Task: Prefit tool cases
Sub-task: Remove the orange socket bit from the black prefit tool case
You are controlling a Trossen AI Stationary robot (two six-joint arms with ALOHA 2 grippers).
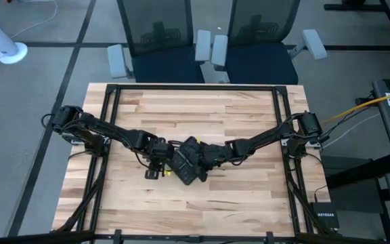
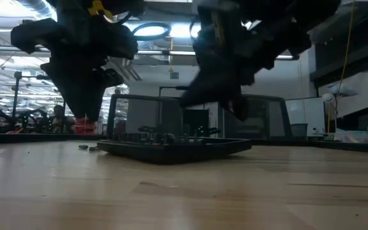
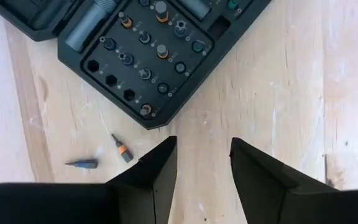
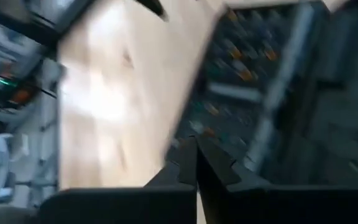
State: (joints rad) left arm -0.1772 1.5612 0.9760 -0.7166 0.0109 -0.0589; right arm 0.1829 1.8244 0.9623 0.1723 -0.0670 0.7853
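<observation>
From above, the open case point(image 1: 188, 163) lies mid-surface point(image 1: 202, 108), between the left end effector point(image 1: 156, 167) and the right end effector point(image 1: 205, 154). At table height, the case point(image 2: 171, 147) lies flat under both arms. The left wrist view shows spread fingers point(image 3: 160, 168) holding nothing, near two loose bits point(image 3: 122, 148). The right wrist view shows fingers point(image 4: 194, 165) pressed together over the case point(image 4: 266, 81).
</observation>
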